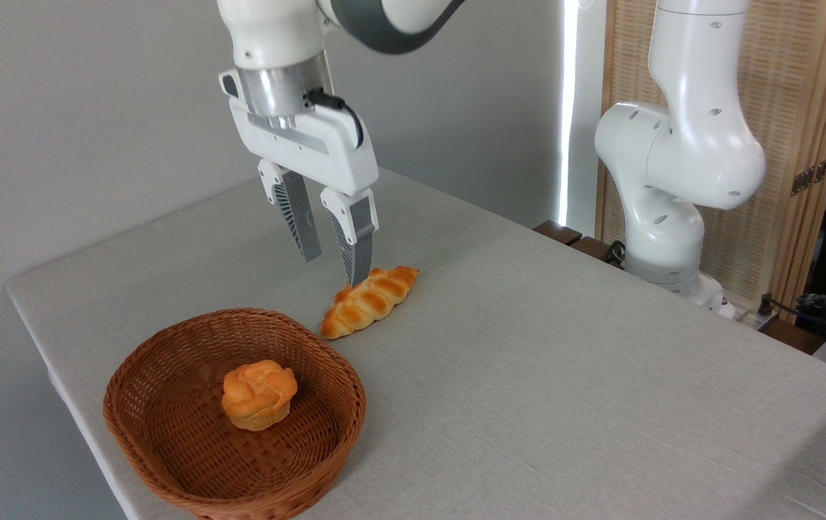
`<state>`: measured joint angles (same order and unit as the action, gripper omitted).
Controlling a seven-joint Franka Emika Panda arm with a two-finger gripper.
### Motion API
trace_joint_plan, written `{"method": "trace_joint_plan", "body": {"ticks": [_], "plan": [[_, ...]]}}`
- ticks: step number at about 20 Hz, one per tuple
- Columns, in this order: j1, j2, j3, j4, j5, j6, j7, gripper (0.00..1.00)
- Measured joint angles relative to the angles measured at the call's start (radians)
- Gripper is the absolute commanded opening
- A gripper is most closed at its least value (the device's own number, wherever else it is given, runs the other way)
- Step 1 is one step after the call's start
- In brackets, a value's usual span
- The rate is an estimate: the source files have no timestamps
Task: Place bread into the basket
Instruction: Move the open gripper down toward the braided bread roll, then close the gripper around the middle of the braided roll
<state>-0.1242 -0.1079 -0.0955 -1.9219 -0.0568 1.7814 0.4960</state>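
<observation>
Fingers (302,231) spread, empty, pointing straight down, hovering above left end of bread (370,300). Bread lies mid-table, just beside basket (344,422) far rim. Your risk: off-centre descent clips glossy crust, loaf skids or pivots. Bun (259,394) already occupies basket centre.

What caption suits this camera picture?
Open hand poised above braided loaf beside wicker basket holding a bun.

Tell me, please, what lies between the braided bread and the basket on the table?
Nothing: in the camera view, only a short stretch of bare table separates the bread from the basket rim.
</observation>
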Motion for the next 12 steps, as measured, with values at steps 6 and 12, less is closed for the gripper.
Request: {"method": "trace_joint_plan", "body": {"ticks": [6, 12], "plan": [[-0.071, 0.004, -0.001, -0.092, -0.038, 0.002, 0.0, 1.0], [-0.123, 0.028, -0.002, -0.168, -0.075, 0.093, -0.005, 1.0]]}}
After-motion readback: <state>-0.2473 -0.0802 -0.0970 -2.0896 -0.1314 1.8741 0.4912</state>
